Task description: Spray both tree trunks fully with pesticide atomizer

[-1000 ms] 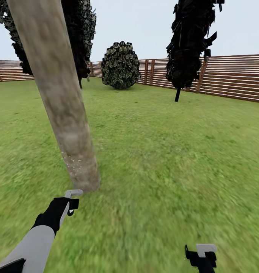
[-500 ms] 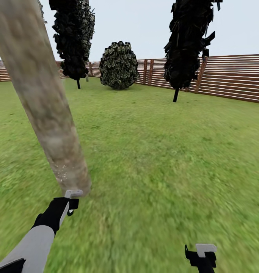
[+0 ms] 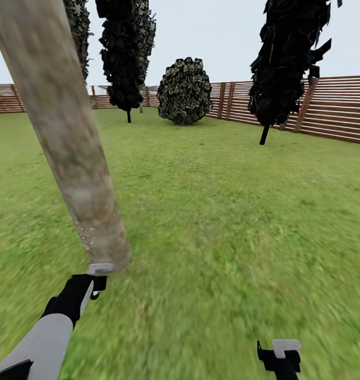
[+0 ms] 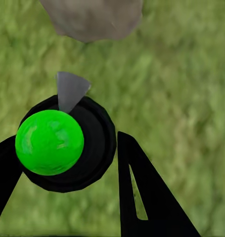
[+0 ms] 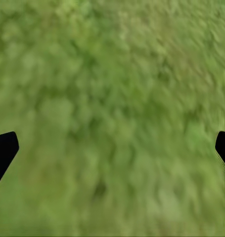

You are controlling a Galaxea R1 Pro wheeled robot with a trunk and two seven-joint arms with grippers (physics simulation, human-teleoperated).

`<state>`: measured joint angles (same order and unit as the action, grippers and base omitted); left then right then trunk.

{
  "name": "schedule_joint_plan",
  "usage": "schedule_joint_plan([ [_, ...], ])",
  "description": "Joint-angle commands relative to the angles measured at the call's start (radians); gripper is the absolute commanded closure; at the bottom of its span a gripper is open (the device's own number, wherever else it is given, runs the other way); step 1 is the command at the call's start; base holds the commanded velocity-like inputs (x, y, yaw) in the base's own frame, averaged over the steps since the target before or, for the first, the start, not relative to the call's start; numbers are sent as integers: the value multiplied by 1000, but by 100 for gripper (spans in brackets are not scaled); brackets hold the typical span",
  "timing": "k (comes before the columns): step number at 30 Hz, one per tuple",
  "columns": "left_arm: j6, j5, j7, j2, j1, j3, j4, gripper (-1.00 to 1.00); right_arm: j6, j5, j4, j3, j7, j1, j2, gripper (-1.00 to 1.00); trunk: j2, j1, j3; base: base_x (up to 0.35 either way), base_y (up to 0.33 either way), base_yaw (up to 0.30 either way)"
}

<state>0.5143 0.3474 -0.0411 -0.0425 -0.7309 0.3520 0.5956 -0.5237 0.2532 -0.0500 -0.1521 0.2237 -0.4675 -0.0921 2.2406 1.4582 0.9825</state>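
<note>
Left gripper (image 4: 67,153) clamped on the pesticide atomizer (image 4: 50,142), near the tree trunk (image 3: 69,137) base. Right gripper (image 5: 112,148) jaws apart over grass (image 3: 227,211).

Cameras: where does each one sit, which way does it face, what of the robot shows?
Head view: on the robot's head, facing forward and down over the lawn to the fence; a tree trunk close by, left gripper at its base, right gripper low.
Left wrist view: near the left gripper, looking down its fingers at the held atomizer.
Right wrist view: looks down at grass; fingertips wide apart.
Shared: trunk base and left gripper in head and left wrist views.
</note>
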Motion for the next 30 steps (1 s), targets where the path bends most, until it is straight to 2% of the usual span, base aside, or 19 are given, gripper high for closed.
schedule_joint_plan([
  [1,4,6,-4,-1,-1,5,2,100,-2,11,1,-7,3,0,0,-100,0,0,1,97,-261,276],
  [3,4,7,-4,-4,-1,18,3,100,-2,11,1,-7,3,0,0,-100,0,0,1,96,-262,276],
  [5,2,7,6,-7,-1,48,5,100,-2,11,1,-7,3,0,0,-100,0,0,1,95,-262,276],
  [8,1,6,29,-8,-1,58,6,100,-2,11,1,-7,3,0,0,-100,0,0,1,95,-262,276],
  [13,0,6,39,-8,1,61,6,100,-2,11,1,-7,3,0,0,-100,0,0,1,93,-262,246],
  [24,-4,6,41,-10,1,62,6,100,-2,11,1,-7,3,0,0,-100,0,0,1,5,-274,17],
  [30,-4,6,43,-10,1,62,7,100,-2,11,1,-7,3,0,1,-100,0,0,1,126,-261,230],
])
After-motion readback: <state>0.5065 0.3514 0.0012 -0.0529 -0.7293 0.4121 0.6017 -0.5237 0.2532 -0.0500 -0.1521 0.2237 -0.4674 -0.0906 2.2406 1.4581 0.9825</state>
